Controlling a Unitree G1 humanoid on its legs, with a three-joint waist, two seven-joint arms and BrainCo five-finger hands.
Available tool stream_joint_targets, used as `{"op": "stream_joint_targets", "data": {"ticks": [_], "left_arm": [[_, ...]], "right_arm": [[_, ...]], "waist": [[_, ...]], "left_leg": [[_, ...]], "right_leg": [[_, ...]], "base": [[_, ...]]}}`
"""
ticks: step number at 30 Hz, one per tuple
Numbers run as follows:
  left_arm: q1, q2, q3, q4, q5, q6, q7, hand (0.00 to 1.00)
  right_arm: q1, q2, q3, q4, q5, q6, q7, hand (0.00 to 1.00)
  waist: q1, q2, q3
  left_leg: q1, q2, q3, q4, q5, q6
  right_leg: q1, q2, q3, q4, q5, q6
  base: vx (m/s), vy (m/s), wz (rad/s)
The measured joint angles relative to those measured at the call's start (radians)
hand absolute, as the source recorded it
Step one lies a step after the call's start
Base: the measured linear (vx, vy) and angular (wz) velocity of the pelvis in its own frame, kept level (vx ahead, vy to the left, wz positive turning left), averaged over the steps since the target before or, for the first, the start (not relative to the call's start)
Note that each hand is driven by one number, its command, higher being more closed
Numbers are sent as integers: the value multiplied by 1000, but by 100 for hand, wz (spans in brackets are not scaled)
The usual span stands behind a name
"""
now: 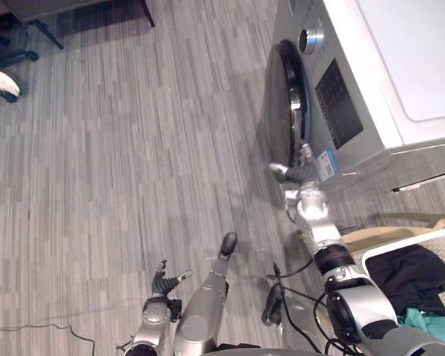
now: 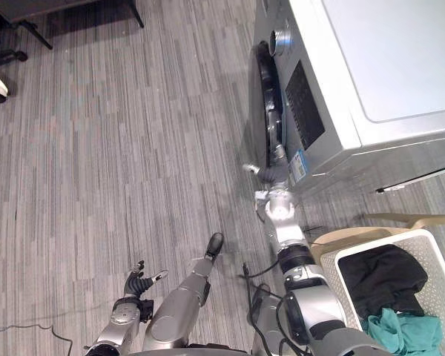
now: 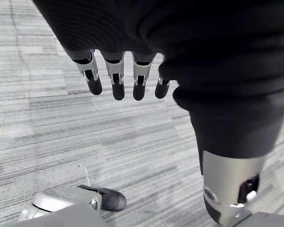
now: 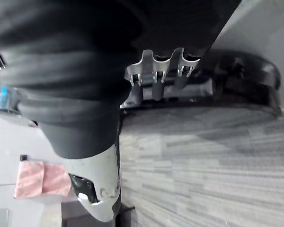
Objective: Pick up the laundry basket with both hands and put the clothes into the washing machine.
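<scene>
White perforated plastic laundry basket (image 2: 439,263) sits at 4 o'clock in the head view, beside the robot's right arm and well apart from both hands. In it lie a crumpled black garment (image 2: 382,278) and a teal garment (image 2: 400,330). The load looks light and soft. The basket should be stiff but smooth, so a hold on 2 opposite rims seems safest.

At 1 o'clock stands the silver-grey front-loading washing machine (image 2: 341,111) with its dark round door (image 1: 285,104). The right hand (image 1: 297,172) has straight fingers with tips at the door's rim and clasps nothing. The left hand (image 1: 162,283) hangs at 7 o'clock, fingers relaxed and apart, over the grey striped floor (image 1: 119,163).

A blue-and-white sticker (image 1: 326,163) on the machine's front is too small to read.
</scene>
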Motion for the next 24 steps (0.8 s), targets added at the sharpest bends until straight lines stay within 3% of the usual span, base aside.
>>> {"op": "stream_joint_targets", "data": {"ticks": [13,18,24], "left_arm": [[-2,8,-13,-43,-11,-30,7,0],[-3,20,-22,-49,-15,-32,5,0],[-4,38,-46,-46,-21,-40,4,0]], "right_arm": [[-43,-20,-30,-39,6,-4,-53,0],[-185,-86,13,122,77,-2,10,0],[-333,-175,46,259,136,2,53,0]], "waist": [[22,-13,40],[22,-10,56],[55,-5,76]], "left_leg": [[-40,1,-6,2,30,-8],[-64,10,-6,0,31,-7],[-110,14,-13,-5,41,-11]], "right_leg": [[-34,8,13,0,-9,-9],[-61,18,19,-3,-1,-12],[-109,22,15,4,1,-12]], "base": [[9,-68,2],[-61,-21,-4],[6,-34,1]]}}
